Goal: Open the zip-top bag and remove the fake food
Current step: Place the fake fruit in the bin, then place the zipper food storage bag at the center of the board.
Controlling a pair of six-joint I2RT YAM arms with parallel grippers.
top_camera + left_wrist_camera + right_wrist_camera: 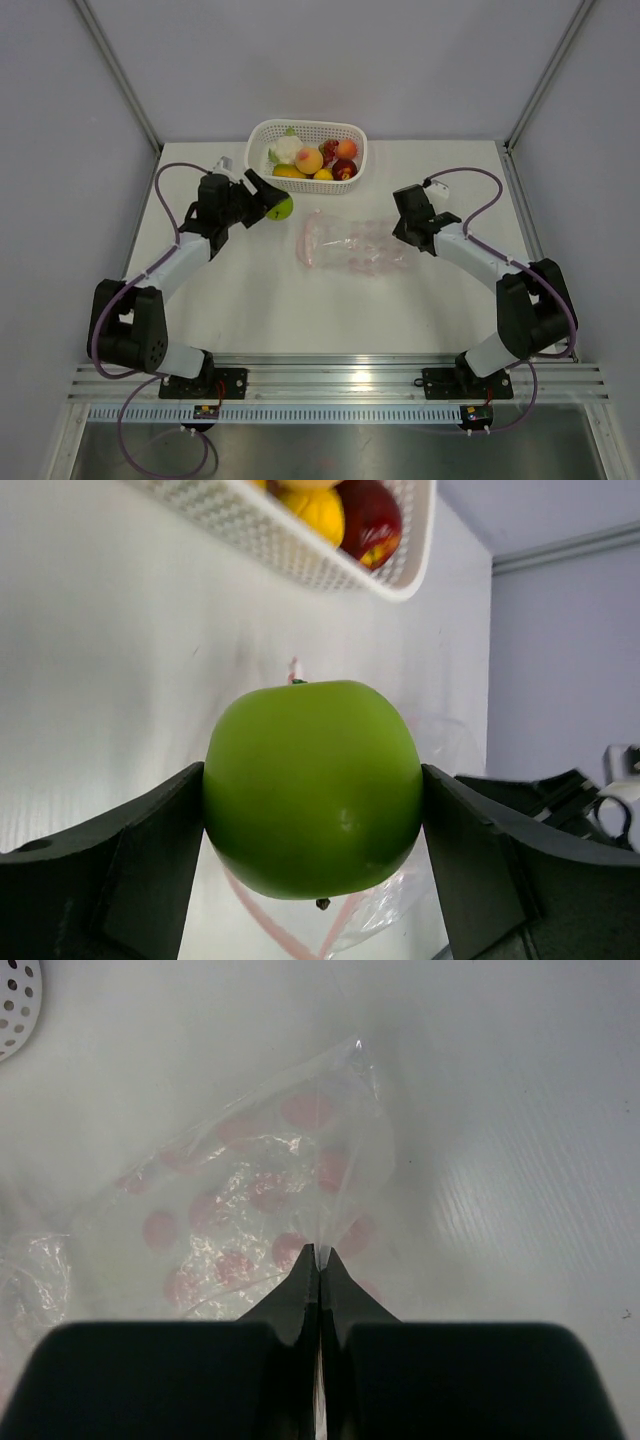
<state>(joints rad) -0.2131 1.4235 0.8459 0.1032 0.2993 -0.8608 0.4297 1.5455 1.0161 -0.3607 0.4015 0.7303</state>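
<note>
You are holding the green apple (312, 780) in the left gripper (275, 203), its fingers spread wide and pressing on the apple's two sides, above the table (300, 310) left of centre. The white basket (306, 123) is sitting at the middle of the table's far edge. Its near-left corner is lying just beyond the apple and to its left, so the coming move is turning on a short carry mostly straight away from you. The left arm is by far the nearer one. The cauliflower (287, 150) and the other fruits are crowding the basket from end to end, so watch the rim as you go over.

The zip-top bag (355, 245) is lying flat at mid-table, its long axis running left to right and its pink zip strip (303, 243) facing the apple. It looks empty. The right gripper (320, 1255) is pressing its fingers together on the bag's right end. Bare table is lying open along the left and near edges.
</note>
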